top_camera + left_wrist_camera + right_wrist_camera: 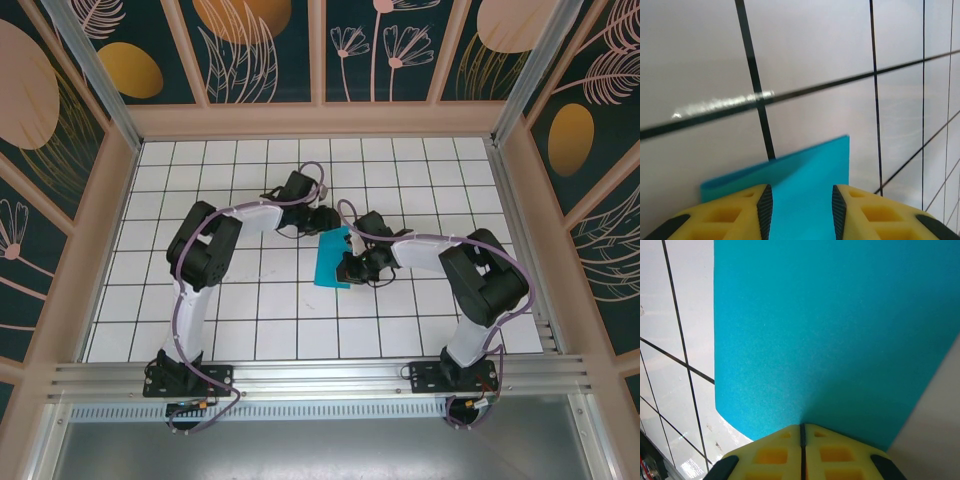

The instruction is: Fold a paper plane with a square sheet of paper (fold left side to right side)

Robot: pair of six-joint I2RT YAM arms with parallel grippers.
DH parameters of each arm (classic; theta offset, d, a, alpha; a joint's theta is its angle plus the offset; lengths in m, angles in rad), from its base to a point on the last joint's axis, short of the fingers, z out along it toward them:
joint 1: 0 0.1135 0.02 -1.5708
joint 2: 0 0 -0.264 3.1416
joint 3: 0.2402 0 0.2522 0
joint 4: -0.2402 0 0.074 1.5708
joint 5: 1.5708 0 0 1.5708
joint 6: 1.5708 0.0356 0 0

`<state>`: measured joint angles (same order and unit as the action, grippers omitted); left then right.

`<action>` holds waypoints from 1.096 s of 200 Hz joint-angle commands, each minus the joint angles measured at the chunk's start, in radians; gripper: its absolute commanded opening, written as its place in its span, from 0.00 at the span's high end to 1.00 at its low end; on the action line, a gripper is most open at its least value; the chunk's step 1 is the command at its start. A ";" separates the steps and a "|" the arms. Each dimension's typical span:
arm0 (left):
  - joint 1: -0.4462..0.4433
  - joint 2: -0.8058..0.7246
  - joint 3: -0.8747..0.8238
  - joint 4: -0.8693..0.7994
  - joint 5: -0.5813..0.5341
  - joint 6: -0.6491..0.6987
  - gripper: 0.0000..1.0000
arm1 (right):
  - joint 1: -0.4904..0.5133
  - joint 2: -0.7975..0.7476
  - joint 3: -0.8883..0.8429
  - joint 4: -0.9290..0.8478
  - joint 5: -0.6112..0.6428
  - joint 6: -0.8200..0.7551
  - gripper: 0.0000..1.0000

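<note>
Right jaws clenched on an edge of the square sheet of paper (840,330), tips meeting with no gap. Left jaws released, standing apart over its far end, teal showing between them. Sheet lies mid-table (250,300) between the two arms, looks doubled into a narrow strip (can't confirm layers). I'd treat it as near weightless, floppy, and slick on the glossy tiles: pinch edges or corners only, pin one end before pulling. In the way: both wrists and their cables (345,210) crowd right over it.
</note>
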<state>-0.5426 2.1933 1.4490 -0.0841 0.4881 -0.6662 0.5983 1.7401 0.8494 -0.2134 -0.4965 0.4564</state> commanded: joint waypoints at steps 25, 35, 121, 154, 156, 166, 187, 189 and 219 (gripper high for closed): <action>0.064 0.067 0.061 0.007 -0.126 0.043 0.60 | 0.001 0.065 -0.049 -0.152 0.127 -0.018 0.90; 0.067 0.071 0.061 0.006 -0.128 0.045 0.59 | -0.001 0.064 -0.051 -0.149 0.125 -0.016 0.90; 0.103 -0.183 0.015 -0.060 -0.187 0.138 0.52 | -0.024 -0.037 0.024 -0.065 0.055 -0.033 0.82; 0.102 -0.374 -0.166 -0.020 -0.147 0.124 0.52 | -0.082 -0.156 0.045 -0.027 0.005 -0.034 0.65; 0.101 -0.385 -0.180 -0.016 -0.141 0.120 0.52 | -0.089 -0.161 0.043 -0.025 0.002 -0.034 0.64; 0.099 -0.432 -0.247 0.008 -0.112 0.102 0.52 | -0.125 -0.191 0.035 -0.014 -0.012 -0.035 0.61; 0.081 -0.527 -0.388 0.079 -0.053 0.044 0.53 | -0.193 -0.211 0.008 0.011 -0.034 -0.033 0.56; 0.077 -0.535 -0.401 0.088 -0.047 0.037 0.53 | -0.197 -0.210 0.006 0.014 -0.040 -0.033 0.55; 0.000 -0.605 -0.554 0.196 -0.036 -0.037 0.53 | -0.218 -0.159 -0.020 0.060 -0.096 -0.004 0.54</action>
<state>-0.4862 1.6215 0.9928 0.0235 0.4103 -0.6304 0.3820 1.5436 0.8597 -0.1902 -0.5247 0.4282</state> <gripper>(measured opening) 0.473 0.458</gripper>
